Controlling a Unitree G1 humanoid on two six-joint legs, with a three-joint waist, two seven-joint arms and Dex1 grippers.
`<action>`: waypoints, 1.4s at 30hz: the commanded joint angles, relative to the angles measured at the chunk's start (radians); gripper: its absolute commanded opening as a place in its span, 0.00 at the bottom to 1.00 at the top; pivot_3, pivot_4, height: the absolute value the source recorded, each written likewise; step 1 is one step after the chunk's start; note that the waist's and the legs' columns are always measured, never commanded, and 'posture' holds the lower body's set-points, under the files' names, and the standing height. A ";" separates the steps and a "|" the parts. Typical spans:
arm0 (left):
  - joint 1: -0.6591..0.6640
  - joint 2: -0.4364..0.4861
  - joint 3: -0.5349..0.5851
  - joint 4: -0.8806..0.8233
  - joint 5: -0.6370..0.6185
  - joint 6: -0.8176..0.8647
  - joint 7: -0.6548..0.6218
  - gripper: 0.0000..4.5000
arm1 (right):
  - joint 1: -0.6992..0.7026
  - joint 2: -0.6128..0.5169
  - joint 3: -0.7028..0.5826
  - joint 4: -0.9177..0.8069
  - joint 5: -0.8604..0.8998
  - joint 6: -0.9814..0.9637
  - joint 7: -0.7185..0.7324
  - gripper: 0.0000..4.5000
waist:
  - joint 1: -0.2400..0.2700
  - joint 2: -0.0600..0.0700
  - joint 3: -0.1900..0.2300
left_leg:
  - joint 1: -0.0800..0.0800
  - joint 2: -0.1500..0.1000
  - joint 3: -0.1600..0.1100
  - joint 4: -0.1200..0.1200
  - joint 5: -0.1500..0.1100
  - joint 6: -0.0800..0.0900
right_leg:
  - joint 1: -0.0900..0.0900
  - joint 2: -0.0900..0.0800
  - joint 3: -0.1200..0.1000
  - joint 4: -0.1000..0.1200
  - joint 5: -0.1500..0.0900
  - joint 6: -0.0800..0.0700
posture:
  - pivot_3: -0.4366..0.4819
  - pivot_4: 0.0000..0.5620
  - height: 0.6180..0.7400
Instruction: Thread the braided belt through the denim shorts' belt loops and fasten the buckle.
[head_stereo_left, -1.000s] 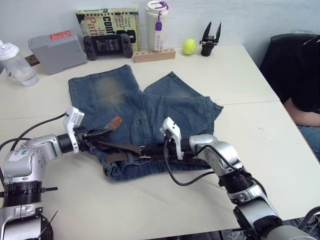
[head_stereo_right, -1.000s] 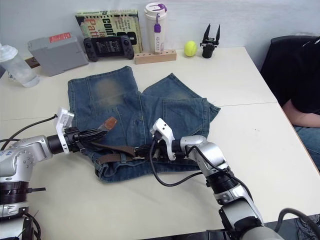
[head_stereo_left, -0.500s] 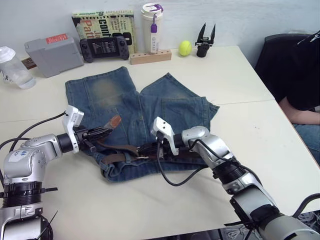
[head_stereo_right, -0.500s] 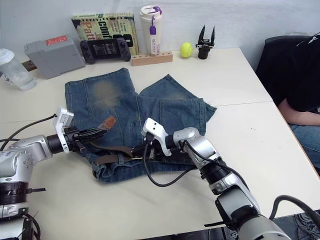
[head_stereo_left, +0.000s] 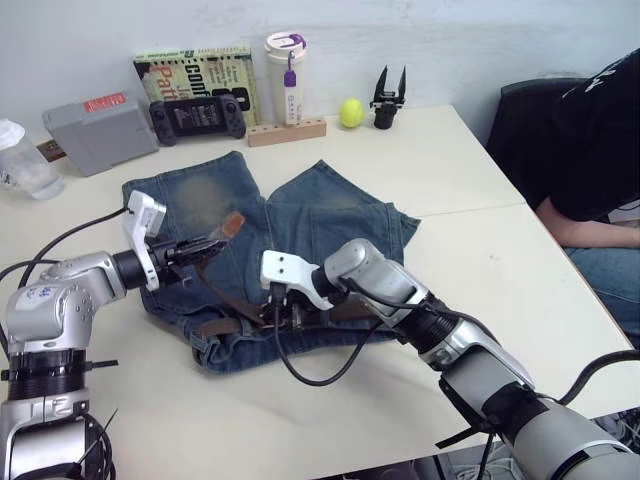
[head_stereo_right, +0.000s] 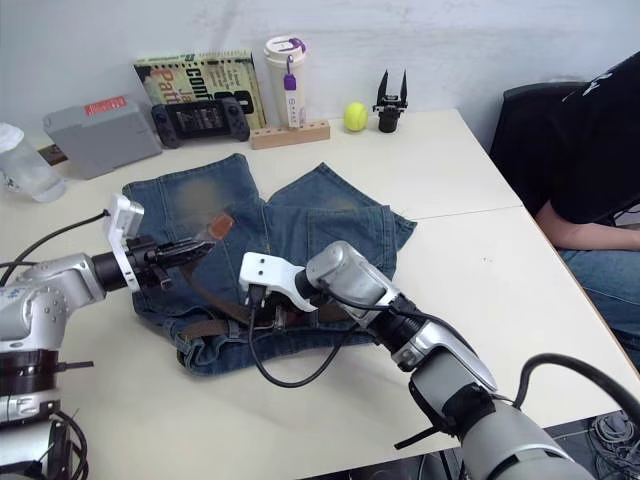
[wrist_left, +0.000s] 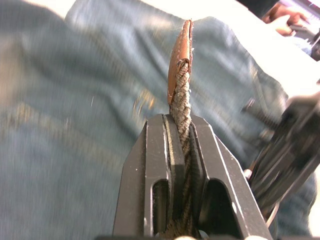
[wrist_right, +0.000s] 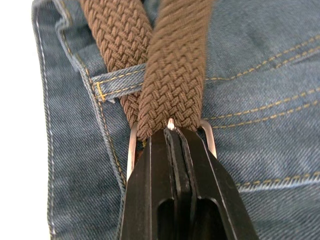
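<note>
The denim shorts (head_stereo_left: 300, 240) lie flat on the surface (head_stereo_left: 480, 260), legs pointing toward the book (head_stereo_left: 195, 72) at the far edge and the waistband on the side nearest the robot. The braided belt (wrist_right: 172, 75) runs along that waistband, partly threaded.

The left tool (head_stereo_left: 207, 245) is closed on the belt's free end: in the left wrist view its two fingers (wrist_left: 155, 165) clamp the woven strap edge-on, with the tan leather tip (wrist_left: 181, 55) standing up just past them, raised above the shorts' left leg.

The right tool (head_stereo_left: 283, 312) sits over the middle of the waistband. In the right wrist view its fingers (wrist_right: 150, 185) are pressed together right at the buckle (wrist_right: 207, 140), whose silver frame shows on either side of them, with the prong tip poking up just past the fingertips. Two runs of strap cross just beyond the buckle, and one passes under a belt loop (wrist_right: 117, 82) stitched in yellow thread.

Beyond the shorts, along the far edge of the surface, stand a grey box (head_stereo_left: 95, 128), a game controller (head_stereo_left: 195, 115), a white tumbler (head_stereo_left: 284, 75), a wooden block (head_stereo_left: 286, 130), a yellow ball (head_stereo_left: 350, 111) and a spare black gripper (head_stereo_left: 388, 100). A clear bottle (head_stereo_left: 20, 160) stands beside the grey box. A person in black (head_stereo_left: 580, 150) sits at the right of the surface.
</note>
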 joint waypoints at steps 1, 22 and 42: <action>-0.137 0.014 0.008 0.104 -0.009 -0.041 -0.042 0.00 | 0.141 -0.019 0.281 0.201 -0.172 0.014 -0.010 0.01 | -0.002 0.001 -0.002 | 0.005 0.000 0.001 -0.002 -0.001 -0.001 | 0.004 0.000 0.000 -0.001 0.000 0.000 | 0.48 0.27 0.61; -0.957 -0.459 -0.127 1.041 0.193 -0.553 -0.254 0.00 | 0.260 0.039 0.248 0.248 -0.377 -0.322 -0.042 0.01 | 0.002 0.008 -0.017 | 0.029 -0.001 -0.007 -0.007 -0.009 -0.015 | 0.018 0.010 0.010 0.003 -0.007 0.003 | 0.48 0.27 0.61; -0.820 -0.387 -0.264 0.994 0.493 -0.559 -0.479 0.00 | 0.283 0.066 0.156 0.296 -0.385 -0.399 -0.023 0.01 | 0.014 0.012 -0.010 | 0.027 -0.001 -0.014 -0.008 -0.010 -0.020 | 0.013 0.016 0.012 0.004 -0.006 0.001 | 0.48 0.27 0.61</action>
